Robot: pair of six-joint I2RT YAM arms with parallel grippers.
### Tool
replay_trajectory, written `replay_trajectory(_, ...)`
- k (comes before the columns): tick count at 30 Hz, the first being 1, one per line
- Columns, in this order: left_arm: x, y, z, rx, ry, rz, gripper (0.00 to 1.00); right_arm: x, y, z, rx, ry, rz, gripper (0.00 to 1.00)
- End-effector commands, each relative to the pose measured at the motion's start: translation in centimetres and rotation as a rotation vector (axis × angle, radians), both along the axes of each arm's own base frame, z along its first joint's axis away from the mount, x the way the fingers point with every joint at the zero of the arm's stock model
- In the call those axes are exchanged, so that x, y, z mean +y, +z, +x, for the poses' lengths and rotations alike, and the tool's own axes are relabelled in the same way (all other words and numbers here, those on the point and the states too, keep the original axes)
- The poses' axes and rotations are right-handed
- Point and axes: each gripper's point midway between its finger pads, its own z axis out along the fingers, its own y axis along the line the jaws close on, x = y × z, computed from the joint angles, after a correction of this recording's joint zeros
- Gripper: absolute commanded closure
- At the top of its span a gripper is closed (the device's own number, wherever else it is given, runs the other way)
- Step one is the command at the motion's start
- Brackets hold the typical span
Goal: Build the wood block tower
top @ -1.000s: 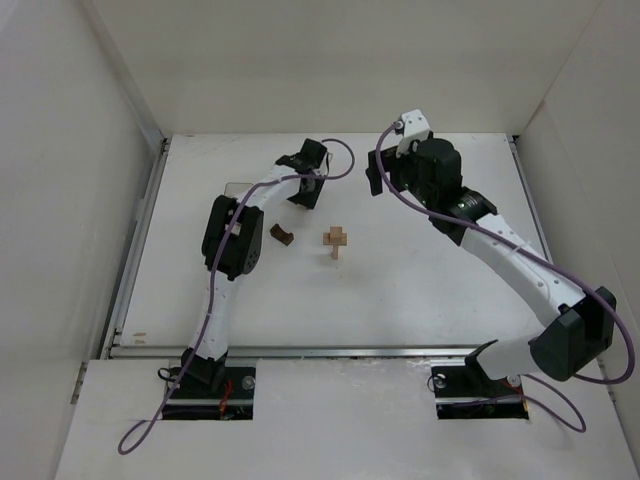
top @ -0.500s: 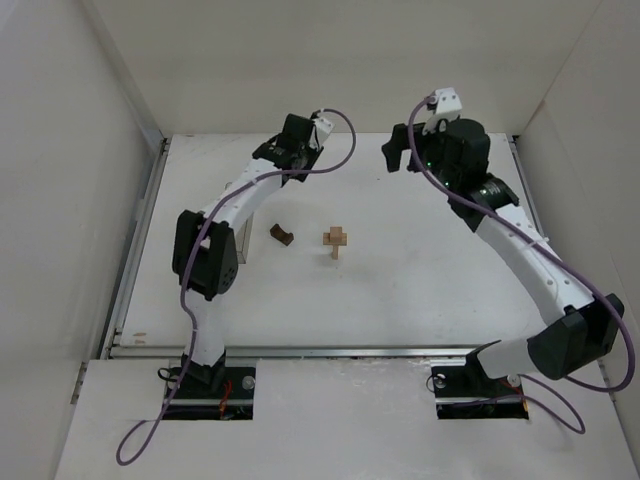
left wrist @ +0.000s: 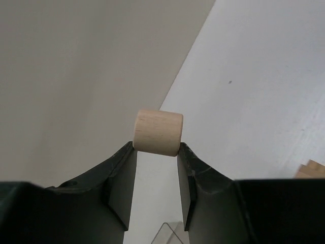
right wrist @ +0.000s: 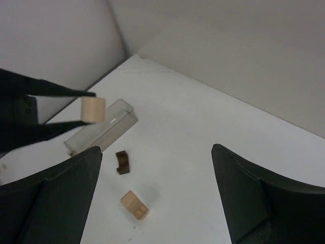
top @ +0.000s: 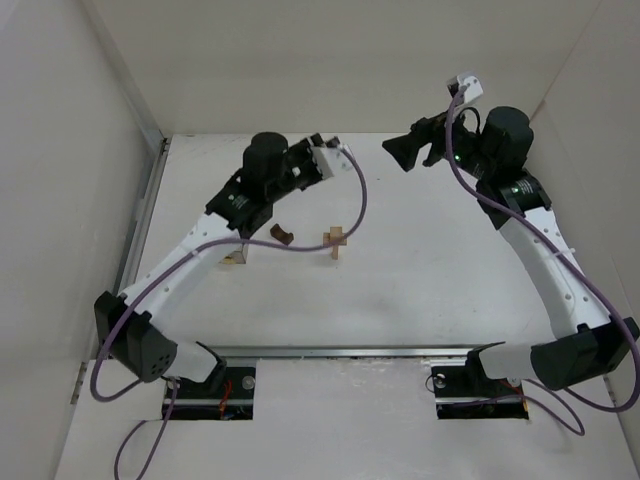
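The wood block tower [top: 337,240], a pale tan post with a crosspiece, stands mid-table; it also shows in the right wrist view [right wrist: 134,205]. The dark brown arch block [top: 283,235] lies on the table just left of it, apart from it, and shows in the right wrist view [right wrist: 122,161]. My left gripper [top: 322,165] is raised behind the arch and shut on a pale wooden cylinder [left wrist: 158,132] at its fingertips; the cylinder also shows in the right wrist view [right wrist: 93,109]. My right gripper [top: 398,152] is wide open and empty, high at the back right [right wrist: 157,147].
A clear rectangular plastic box [right wrist: 101,129] lies left of the arch, partly under the left arm in the top view [top: 237,257]. White walls enclose the table on the left, back and right. A metal rail [top: 300,352] runs along the near edge.
The left arm has swung its elbow out toward the near left, and its gripper has risen near the back. The right gripper has risen.
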Motion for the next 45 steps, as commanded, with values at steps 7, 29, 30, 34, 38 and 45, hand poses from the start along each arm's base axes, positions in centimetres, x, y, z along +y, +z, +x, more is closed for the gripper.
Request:
replay_trajectory(7,-3.7,1.8,-7.3,-0.323,-0.245,0.070,1.00,5.1,2.3,-7.9,-0.123,0.524,0.040,0.14)
replay_trajectory(29,-2.8,4.6,-9.5,-0.717,-0.169,0.085,1.00,9.5,-2.2,-7.4,-0.014,0.606,0.052,0.25)
replay_trajectory(30,-2.5,4.2,-9.7,-0.734,-0.166,0.092,1.00,9.3,-1.9,-7.4,-0.024,0.594,0.053,0.25)
replay_trajectory(34,-2.1,5.0,-10.5,-0.816,-0.154,0.097,1.00,9.0,-1.8,-7.1,-0.044,0.556,0.049,0.26)
replay_trajectory(38,-2.0,4.6,-11.0,-0.875,-0.148,0.115,1.00,9.2,-2.0,-7.2,-0.053,0.556,0.044,0.26)
replay_trajectory(45,-1.9,4.7,-10.8,-0.897,-0.104,0.127,1.00,10.4,-2.0,-7.9,-0.081,0.578,0.026,0.27)
